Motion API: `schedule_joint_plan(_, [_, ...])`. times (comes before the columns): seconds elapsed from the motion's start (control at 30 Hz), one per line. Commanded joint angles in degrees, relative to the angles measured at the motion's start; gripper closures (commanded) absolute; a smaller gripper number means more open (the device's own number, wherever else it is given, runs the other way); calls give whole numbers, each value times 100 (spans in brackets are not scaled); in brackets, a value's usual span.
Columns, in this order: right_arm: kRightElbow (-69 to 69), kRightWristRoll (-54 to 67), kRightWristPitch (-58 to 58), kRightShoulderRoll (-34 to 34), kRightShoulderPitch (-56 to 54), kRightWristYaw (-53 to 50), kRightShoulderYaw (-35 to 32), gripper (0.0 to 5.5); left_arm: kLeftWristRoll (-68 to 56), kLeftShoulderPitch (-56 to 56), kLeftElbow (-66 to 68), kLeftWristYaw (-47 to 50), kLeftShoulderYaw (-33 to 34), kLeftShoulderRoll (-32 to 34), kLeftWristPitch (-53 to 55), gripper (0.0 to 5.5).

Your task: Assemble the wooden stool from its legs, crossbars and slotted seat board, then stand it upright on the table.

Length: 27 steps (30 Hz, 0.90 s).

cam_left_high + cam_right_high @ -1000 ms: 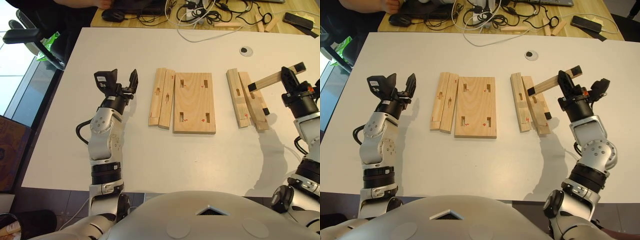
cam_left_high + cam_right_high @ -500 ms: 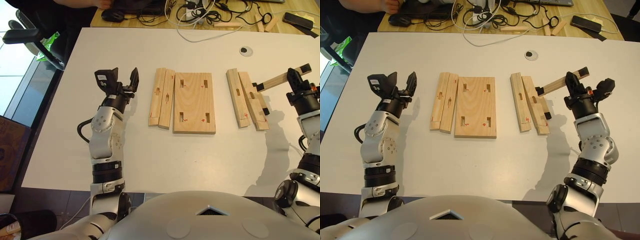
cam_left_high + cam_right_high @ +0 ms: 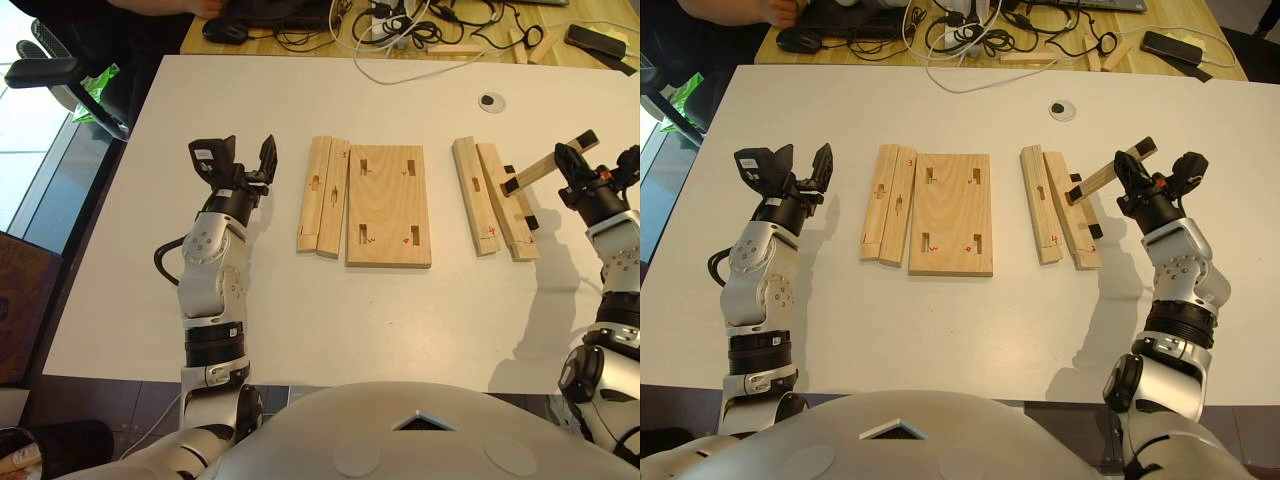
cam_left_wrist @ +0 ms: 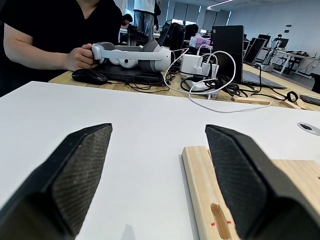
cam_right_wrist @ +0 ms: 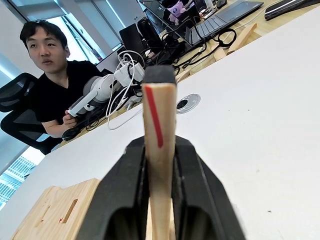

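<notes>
Over the white table [image 3: 300, 310], left jaws gape, right jaws clamp a red-striped crossbar [image 3: 535, 171].

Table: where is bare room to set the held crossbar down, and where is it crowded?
Free: the near strip of table before the seat board, and the far strip around the round cap. Crowded: the middle row, left leg pair, board, right leg pair, plus the right hand holding the crossbar.

A white counter [image 3: 270, 300] carries a slotted board [image 3: 388, 205] lying flat mid-way, a left pair of bars [image 3: 323, 195] just beside it, a right pair of bars [image 3: 490, 200] nearby, and a round cap [image 3: 491, 101] farther back.
</notes>
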Motion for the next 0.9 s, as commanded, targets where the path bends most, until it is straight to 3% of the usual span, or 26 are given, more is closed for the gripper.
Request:
schedule_joint_plan(0.03, [170, -250, -48, -48, -148, 165, 201, 510, -9, -56, -66, 29, -13, 12, 93, 207])
schedule_joint_plan(0.9, [105, -341, -32, 103, -70, 309, 114, 510, -22, -114, 22, 15, -46, 2, 46, 207])
